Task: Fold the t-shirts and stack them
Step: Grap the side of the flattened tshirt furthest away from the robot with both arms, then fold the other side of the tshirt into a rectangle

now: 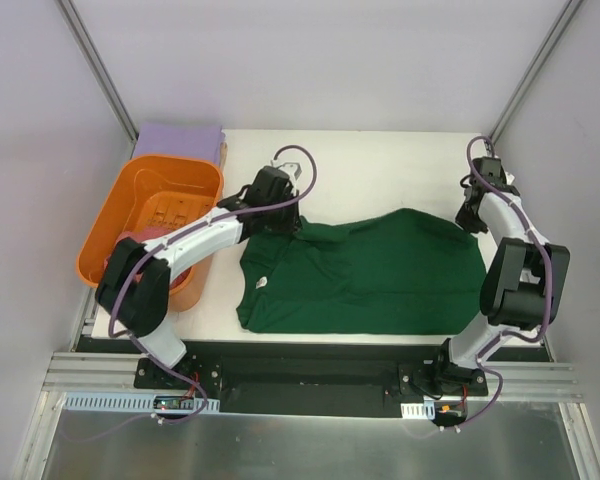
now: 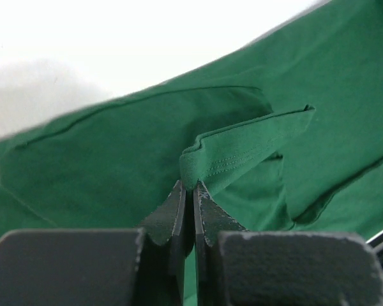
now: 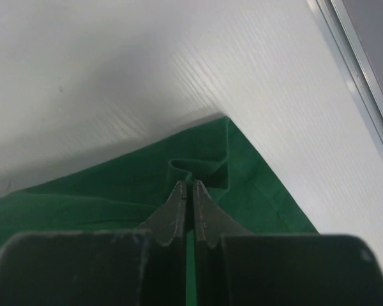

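The dark green t-shirt (image 1: 365, 270) lies spread on the white table, collar end to the left. My left gripper (image 1: 278, 222) is shut on its far left sleeve hem (image 2: 242, 150), lifting a fold. My right gripper (image 1: 472, 216) is shut on a pinch of the shirt's far right corner (image 3: 198, 167). The pale lavender t-shirt (image 1: 178, 140) lies folded at the far left behind the basket. The pinkish-red t-shirt (image 1: 148, 238) shows as a patch inside the basket under my left arm.
The orange plastic basket (image 1: 140, 185) stands at the left edge of the table (image 1: 380, 170). Metal frame posts rise at the back corners. The table's right edge (image 3: 345, 83) runs close to my right gripper.
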You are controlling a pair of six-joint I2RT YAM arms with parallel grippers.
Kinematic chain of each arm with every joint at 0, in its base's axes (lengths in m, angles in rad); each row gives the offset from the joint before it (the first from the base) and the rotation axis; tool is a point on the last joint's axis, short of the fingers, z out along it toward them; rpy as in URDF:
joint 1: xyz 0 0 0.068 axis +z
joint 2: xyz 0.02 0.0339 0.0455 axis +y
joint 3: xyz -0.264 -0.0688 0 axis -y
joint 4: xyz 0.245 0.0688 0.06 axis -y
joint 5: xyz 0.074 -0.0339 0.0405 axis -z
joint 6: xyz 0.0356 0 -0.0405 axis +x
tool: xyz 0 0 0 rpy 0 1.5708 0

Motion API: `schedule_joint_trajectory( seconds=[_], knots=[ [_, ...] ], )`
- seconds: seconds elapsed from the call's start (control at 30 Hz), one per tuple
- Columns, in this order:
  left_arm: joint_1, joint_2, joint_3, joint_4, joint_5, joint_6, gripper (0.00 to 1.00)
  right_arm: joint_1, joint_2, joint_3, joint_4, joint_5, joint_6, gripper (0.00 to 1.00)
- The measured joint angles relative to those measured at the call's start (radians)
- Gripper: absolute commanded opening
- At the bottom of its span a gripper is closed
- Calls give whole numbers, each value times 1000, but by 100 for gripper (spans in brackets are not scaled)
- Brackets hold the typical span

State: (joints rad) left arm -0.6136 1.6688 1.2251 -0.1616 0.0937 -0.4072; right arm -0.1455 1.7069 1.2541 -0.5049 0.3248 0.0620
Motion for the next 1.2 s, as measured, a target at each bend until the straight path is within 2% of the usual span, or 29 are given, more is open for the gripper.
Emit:
schedule_joint_trajectory(
  seconds=[0.27, 0.53, 0.97, 1.13, 1.17, 1.2],
  knots=[
    [-25, -206, -219, 31, -21, -29, 0, -1, -132, -111, -9, 1, 1, 1],
    [-35, -368, -332, 53, -35, -60, 0, -13, -192, -139, -37, 8, 0, 1],
    [-42, -480, -464, 76, -46, -100, 0, -31, -239, -141, -80, 8, 0, 1],
    [-56, -500, -528, 76, -43, -118, 0, -36, -240, -170, -79, 8, 0, 9],
    [-63, -500, -539, 78, -43, -122, 1, -36, -240, -176, -81, 8, -1, 12],
    [-69, -500, -550, 79, -42, -128, 10, -36, -240, -182, -80, 9, 0, 13]
  ],
)
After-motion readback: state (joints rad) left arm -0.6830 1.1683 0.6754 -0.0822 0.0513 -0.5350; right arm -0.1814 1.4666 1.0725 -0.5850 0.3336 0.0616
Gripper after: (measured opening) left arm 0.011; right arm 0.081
